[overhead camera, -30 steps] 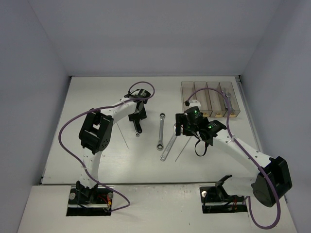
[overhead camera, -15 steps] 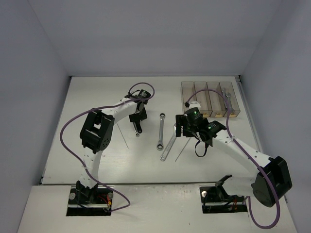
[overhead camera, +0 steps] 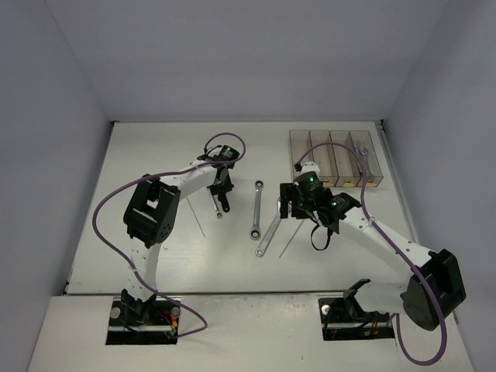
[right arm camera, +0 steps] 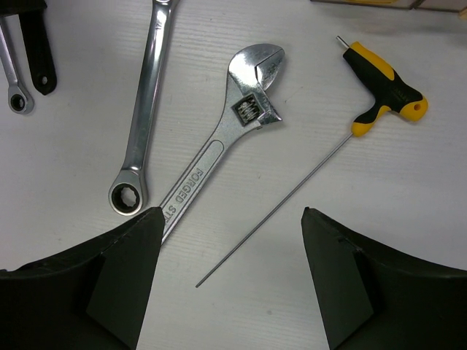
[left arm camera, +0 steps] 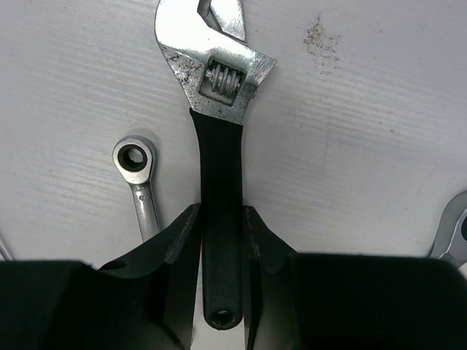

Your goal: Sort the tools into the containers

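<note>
On my left wrist feed, the black-handled adjustable spanner (left arm camera: 221, 146) is cut off at the jaw tip, ahead of the left end effector (left arm camera: 221, 213). The small silver ring wrench (left arm camera: 139, 168) vanishes behind its finger. On the right feed, the big silver adjustable wrench (right arm camera: 233, 127) hides its handle end behind the right end effector (right arm camera: 232, 219). From above, whatever lies in the tinted clear plastic bins (overhead camera: 335, 159) is too small for me to tell.
</note>
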You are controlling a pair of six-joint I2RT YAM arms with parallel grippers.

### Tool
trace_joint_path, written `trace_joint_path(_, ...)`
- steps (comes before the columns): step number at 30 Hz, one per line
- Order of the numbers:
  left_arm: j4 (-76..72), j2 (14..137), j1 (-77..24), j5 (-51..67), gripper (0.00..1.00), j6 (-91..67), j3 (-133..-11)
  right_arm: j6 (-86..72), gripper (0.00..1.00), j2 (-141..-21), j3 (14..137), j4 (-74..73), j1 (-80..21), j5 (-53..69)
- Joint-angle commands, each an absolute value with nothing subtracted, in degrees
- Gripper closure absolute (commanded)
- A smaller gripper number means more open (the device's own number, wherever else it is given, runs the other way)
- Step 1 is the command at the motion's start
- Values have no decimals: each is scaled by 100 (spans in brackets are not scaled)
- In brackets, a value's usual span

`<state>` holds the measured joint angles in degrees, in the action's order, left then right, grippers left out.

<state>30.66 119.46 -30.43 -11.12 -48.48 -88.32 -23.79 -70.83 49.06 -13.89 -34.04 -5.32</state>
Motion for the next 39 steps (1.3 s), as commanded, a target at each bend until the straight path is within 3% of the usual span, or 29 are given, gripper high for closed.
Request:
trace_joint_path(1,3511,11909,-3182,-638,100,-4672,-8341,-2430,27,-7049,5199,-1169,-3366,-383)
trace_joint_path(14,2045,10218,-3278,-28,100,-3906,-7321,-2879,27,-7322,5554,-177,-3362,716)
trace_joint_path(39,1141,9545,-3278,519,100,-4184,-6477,-4487,32,-9588,5900,1957,-3366,1964)
